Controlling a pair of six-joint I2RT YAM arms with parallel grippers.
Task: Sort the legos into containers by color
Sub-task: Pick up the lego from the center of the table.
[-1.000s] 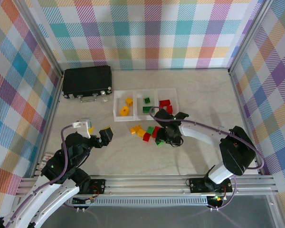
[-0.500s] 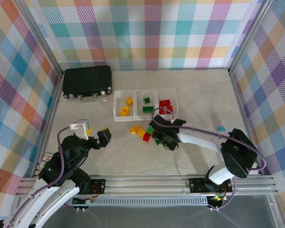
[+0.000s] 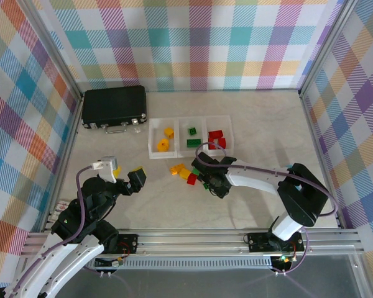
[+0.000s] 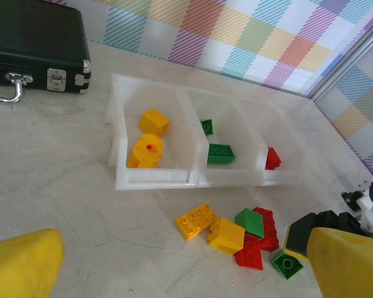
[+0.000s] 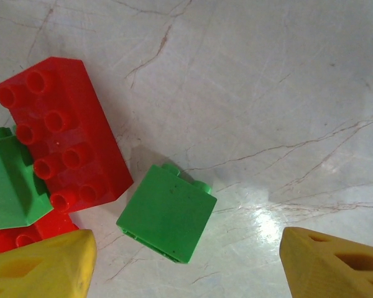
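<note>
Three joined white containers (image 3: pixel 150 139) sit mid-table: yellow legos (image 4: pixel 149 139) in the left one, green (image 4: pixel 221 153) in the middle, red (image 4: pixel 271 158) in the right. Loose legos (image 3: pixel 188 174) lie in a pile in front of them: an orange brick (image 4: pixel 197 221), a yellow one (image 4: pixel 225 235), a green one (image 4: pixel 250 221) and red ones (image 4: pixel 261 239). My right gripper (image 3: pixel 210 182) is down at the pile's right edge, open. A small green brick (image 5: pixel 166 213) lies on the table between its yellow fingers (image 5: pixel 40 264), touching neither. My left gripper (image 3: pixel 127 172) hovers open left of the pile, holding nothing.
A large black case (image 3: pixel 114 107) lies at the back left, beside the containers. A long red brick (image 5: pixel 62 133) and another green one (image 5: pixel 9 180) lie close to the small green brick. Bare table stretches to the right of the pile and along the near edge.
My right gripper has moved left and down onto the near right edge of the pile, now straddling the small green brick. The left arm shifted slightly, then stayed put.
</note>
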